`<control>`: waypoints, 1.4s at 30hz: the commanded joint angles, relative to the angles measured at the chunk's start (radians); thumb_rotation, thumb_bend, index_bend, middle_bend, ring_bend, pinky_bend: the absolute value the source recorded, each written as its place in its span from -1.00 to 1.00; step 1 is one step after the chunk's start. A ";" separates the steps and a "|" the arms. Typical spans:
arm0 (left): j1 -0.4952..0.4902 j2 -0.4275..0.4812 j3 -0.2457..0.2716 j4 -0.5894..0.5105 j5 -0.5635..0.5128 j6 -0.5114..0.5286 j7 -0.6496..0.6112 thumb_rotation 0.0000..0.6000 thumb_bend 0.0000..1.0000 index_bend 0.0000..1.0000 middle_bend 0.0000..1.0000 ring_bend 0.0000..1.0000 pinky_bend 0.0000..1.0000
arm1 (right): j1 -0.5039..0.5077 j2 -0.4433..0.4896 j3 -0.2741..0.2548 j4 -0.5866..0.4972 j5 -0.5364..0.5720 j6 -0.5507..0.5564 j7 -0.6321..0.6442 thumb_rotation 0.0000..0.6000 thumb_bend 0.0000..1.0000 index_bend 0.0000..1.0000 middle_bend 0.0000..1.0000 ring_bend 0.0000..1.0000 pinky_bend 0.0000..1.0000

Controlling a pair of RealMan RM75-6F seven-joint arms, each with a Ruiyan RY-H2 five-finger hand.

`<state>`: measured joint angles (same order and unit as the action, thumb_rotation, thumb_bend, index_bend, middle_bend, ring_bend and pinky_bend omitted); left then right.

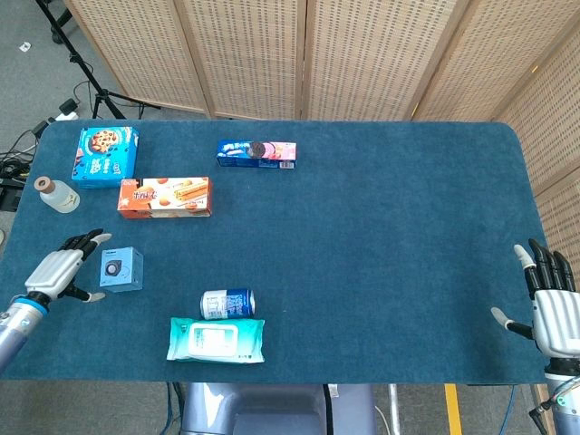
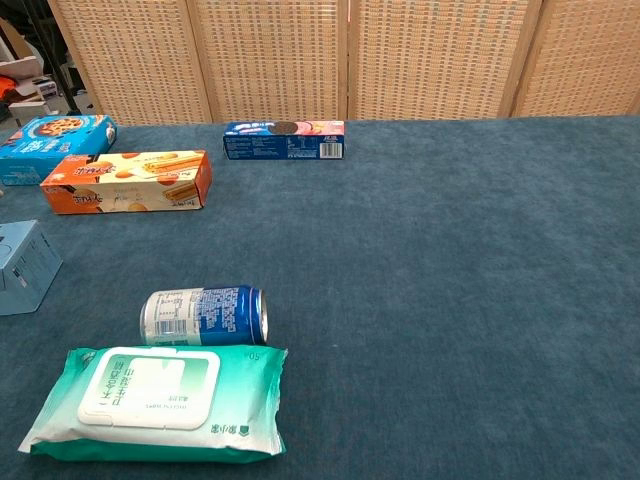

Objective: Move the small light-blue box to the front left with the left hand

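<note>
The small light-blue box [image 1: 120, 269] lies on the blue tabletop near the left front edge; in the chest view the box [image 2: 26, 266] shows at the far left border. My left hand [image 1: 60, 273] hovers just left of it with fingers spread, apart from the box and holding nothing. My right hand [image 1: 551, 305] stands open at the table's right front corner, fingers pointing up. Neither hand shows in the chest view.
A soda can [image 1: 227, 303] lies on its side beside a green wet-wipes pack [image 1: 217, 340] at the front. An orange biscuit box [image 1: 165, 197], a blue cookie box [image 1: 105, 155], a small bottle [image 1: 57, 194] and an Oreo pack [image 1: 256, 153] sit further back.
</note>
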<state>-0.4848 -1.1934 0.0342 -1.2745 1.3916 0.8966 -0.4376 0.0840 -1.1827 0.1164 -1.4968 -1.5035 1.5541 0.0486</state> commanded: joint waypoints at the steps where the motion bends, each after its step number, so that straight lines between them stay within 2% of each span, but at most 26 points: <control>1: -0.013 -0.072 -0.040 0.050 -0.054 -0.039 0.030 1.00 -1.00 -1.00 -1.00 -1.00 -0.99 | 0.000 0.000 0.003 0.002 0.004 0.000 0.001 1.00 -1.00 -1.00 -1.00 -1.00 -1.00; 4: -0.017 -0.103 -0.058 0.062 -0.073 -0.041 0.044 1.00 -0.98 -0.90 -0.92 -0.95 -0.82 | 0.001 -0.001 0.004 0.005 0.006 -0.002 0.002 1.00 -1.00 -1.00 -1.00 -1.00 -1.00; 6: -0.018 -0.108 -0.061 0.064 -0.071 -0.041 0.045 1.00 -0.92 -0.52 -0.63 -0.73 -0.59 | 0.001 -0.001 0.004 0.006 0.007 -0.003 0.003 1.00 -1.00 -1.00 -1.00 -1.00 -1.00; 8: -0.015 -0.113 -0.063 0.068 -0.068 -0.030 0.060 1.00 -0.85 -0.21 -0.39 -0.53 -0.49 | 0.002 -0.002 0.005 0.007 0.008 -0.004 0.005 1.00 -1.00 -1.00 -1.00 -1.00 -1.00; 9: -0.013 -0.114 -0.064 0.068 -0.068 -0.024 0.066 1.00 -0.80 -0.09 -0.30 -0.45 -0.45 | 0.002 -0.001 0.005 0.007 0.009 -0.004 0.006 1.00 -1.00 -1.00 -1.00 -1.00 -1.00; 12: -0.004 -0.099 -0.066 0.050 -0.063 -0.008 0.068 1.00 -0.69 0.11 -0.15 -0.32 -0.38 | 0.002 -0.001 0.006 0.008 0.011 -0.005 0.009 1.00 -1.00 -1.00 -1.00 -1.00 -1.00; 15: 0.000 -0.055 -0.062 0.004 -0.045 -0.005 0.049 1.00 -0.65 0.14 -0.12 -0.30 -0.34 | 0.002 0.000 0.006 0.008 0.011 -0.005 0.009 1.00 -1.00 -1.00 -1.00 -1.00 -1.00; 20: -0.007 0.067 -0.040 -0.100 0.033 -0.014 -0.060 1.00 -0.65 0.15 -0.12 -0.29 -0.34 | 0.001 0.000 0.005 0.005 0.009 -0.005 0.006 1.00 -1.00 -1.00 -1.00 -1.00 -1.00; 24: -0.100 0.252 0.034 -0.231 0.147 -0.204 -0.228 1.00 -0.62 0.16 -0.08 -0.25 -0.34 | 0.002 -0.002 0.003 0.004 0.007 -0.006 0.000 1.00 -1.00 -1.00 -1.00 -1.00 -1.00; 26: -0.148 0.297 0.058 -0.257 0.195 -0.276 -0.333 1.00 -0.59 0.16 -0.07 -0.25 -0.34 | 0.002 -0.002 0.002 0.004 0.007 -0.005 -0.002 1.00 -1.00 -1.00 -1.00 -1.00 -1.00; 30: -0.217 0.323 0.100 -0.250 0.278 -0.349 -0.504 1.00 -0.54 0.17 -0.07 -0.25 -0.34 | 0.001 -0.004 0.003 0.003 0.007 -0.005 -0.004 1.00 -1.00 -1.00 -1.00 -1.00 -1.00; 34: -0.304 0.297 0.163 -0.193 0.359 -0.417 -0.665 1.00 -0.52 0.19 -0.05 -0.25 -0.34 | 0.002 -0.005 0.002 0.004 0.008 -0.007 -0.009 1.00 -1.00 -1.00 -1.00 -1.00 -1.00; 41: -0.407 0.242 0.281 -0.147 0.434 -0.473 -0.815 1.00 -0.46 0.22 -0.01 -0.23 -0.34 | 0.003 -0.006 0.005 0.007 0.015 -0.010 -0.009 1.00 -1.00 -1.00 -1.00 -1.00 -1.00; 42: -0.415 0.235 0.292 -0.136 0.436 -0.474 -0.822 1.00 -0.46 0.20 -0.14 -0.32 -0.35 | 0.003 -0.006 0.005 0.007 0.015 -0.011 -0.009 1.00 -1.00 -1.00 -1.00 -1.00 -1.00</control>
<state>-0.8679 -0.9376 0.2942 -1.4352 1.8069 0.4438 -1.2274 0.0870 -1.1883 0.1217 -1.4900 -1.4882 1.5435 0.0392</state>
